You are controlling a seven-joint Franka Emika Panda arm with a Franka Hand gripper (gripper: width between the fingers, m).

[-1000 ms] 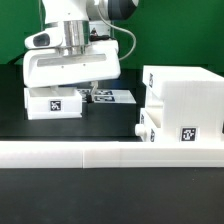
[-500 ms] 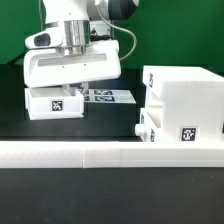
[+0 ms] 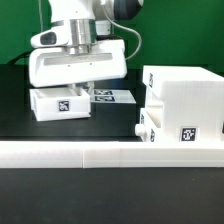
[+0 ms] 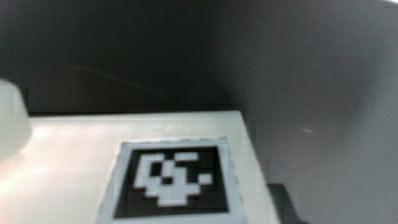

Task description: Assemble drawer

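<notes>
In the exterior view my gripper [image 3: 86,90] hangs under the wide white hand and is down on a small white box tray [image 3: 62,104] that has a black-and-white tag on its front. The tray moves with the gripper, so the jaws appear shut on its wall; the fingers are mostly hidden. The wrist view's lower left is filled by the tray's white surface [image 4: 107,135] and a blurred tag [image 4: 175,178], with no fingers showing. The large cube-like casing [image 3: 188,95] stands at the exterior view's right, with a second small tagged part [image 3: 145,126] at its lower left side.
The marker board [image 3: 114,96] lies flat on the black table between the tray and the casing. The long low white rail [image 3: 110,152] runs across the front. The arm's body rises above the tray.
The gripper and the box tray have shifted together toward the exterior view's right, closer to the marker board and the casing. The casing has not moved.
</notes>
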